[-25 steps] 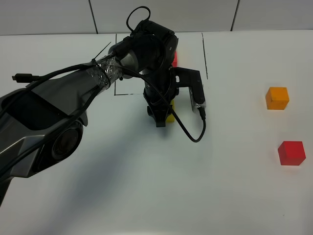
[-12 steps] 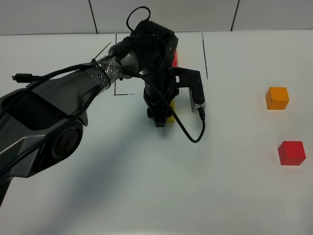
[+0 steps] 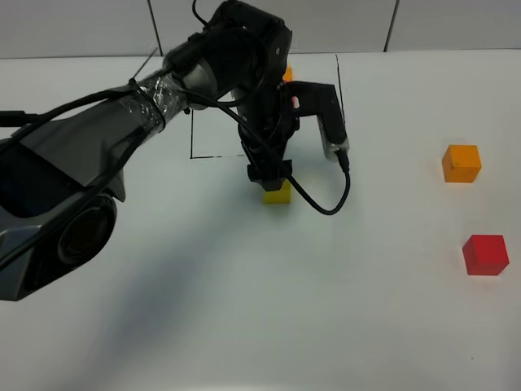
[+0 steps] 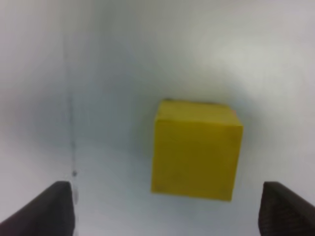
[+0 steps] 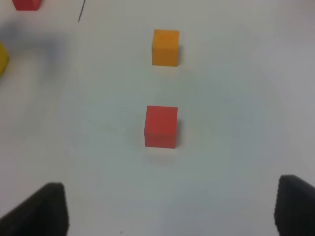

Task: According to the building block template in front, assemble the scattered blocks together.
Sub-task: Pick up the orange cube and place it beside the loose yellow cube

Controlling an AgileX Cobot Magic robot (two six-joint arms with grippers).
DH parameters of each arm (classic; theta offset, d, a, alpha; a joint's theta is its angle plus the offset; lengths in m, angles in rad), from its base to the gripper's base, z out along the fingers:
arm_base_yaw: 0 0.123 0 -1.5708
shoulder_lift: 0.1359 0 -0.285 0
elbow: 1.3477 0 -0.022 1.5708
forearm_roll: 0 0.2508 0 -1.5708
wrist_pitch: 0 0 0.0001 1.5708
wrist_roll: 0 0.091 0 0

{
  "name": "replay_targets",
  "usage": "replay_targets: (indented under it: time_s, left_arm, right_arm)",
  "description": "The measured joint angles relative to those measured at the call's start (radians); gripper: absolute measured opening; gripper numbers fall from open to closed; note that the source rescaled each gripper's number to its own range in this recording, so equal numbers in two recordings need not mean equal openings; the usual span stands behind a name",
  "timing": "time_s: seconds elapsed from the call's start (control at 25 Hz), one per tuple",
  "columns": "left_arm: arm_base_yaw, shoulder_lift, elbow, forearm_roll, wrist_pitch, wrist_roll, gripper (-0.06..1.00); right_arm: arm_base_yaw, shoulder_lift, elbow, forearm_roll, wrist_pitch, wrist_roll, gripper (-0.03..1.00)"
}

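Fingers [image 5: 47, 211] of the right arm stand spread wide with nothing between them, hanging over bare counter [image 3: 244, 326] at the near right. Just beyond them in the right wrist view lies the red cube [image 5: 161, 126], the nearest of the scattered blocks, flat on the counter. Farther back on the same side, and well apart from it, is the orange cube [image 5: 165, 47]; the high view shows both near the right edge of the counter, red [image 3: 485, 254] in front of orange [image 3: 461, 163].

Toward the middle, the left arm [image 3: 155, 106] reaches in from the left. Its fingers [image 4: 54, 211] are spread apart and grip nothing. The yellow cube [image 4: 196, 150] sits on the counter between them, and neither finger touches it. In the high view this cube [image 3: 277, 194] lies just in front of a black outlined rectangle [image 3: 192, 122].

Farthest back, inside that outline, is the building block template [image 3: 286, 73]. The arm hides most of it, so only an orange corner and a sliver of red show.
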Motion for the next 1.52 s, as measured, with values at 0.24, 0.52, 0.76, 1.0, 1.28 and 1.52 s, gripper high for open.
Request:
replay_targets:
  time_s: [0.24, 0.52, 0.76, 1.0, 1.28, 1.52]
  left_arm:
    - [0.027, -0.080, 0.000, 0.005, 0.002, -0.125, 0.81]
    - [0.120, -0.170, 0.032, 0.054, 0.008, -0.284, 0.81]
    - [0.285, -0.287, 0.203, 0.026, -0.024, -0.311, 0.81]
    - [0.407, -0.465, 0.426, 0.005, -0.129, -0.351, 0.80]
    - [0.484, -0.668, 0.617, 0.004, -0.145, -0.463, 0.80]
    - [0.484, -0.835, 0.801, 0.005, -0.227, -0.570, 0.80]
  right_arm:
    - [0.000, 0.000, 0.000, 0.000, 0.000, 0.001, 0.80]
    - [0.000, 0.000, 0.000, 0.001, 0.000, 0.001, 0.80]
    - [0.000, 0.000, 0.000, 0.002, 0.000, 0.001, 0.80]
    - [0.000, 0.000, 0.000, 0.003, 0.000, 0.001, 0.80]
    - [0.000, 0.000, 0.000, 0.007, 0.000, 0.001, 0.80]
    - [0.000, 0.000, 0.000, 0.008, 0.000, 0.001, 0.80]
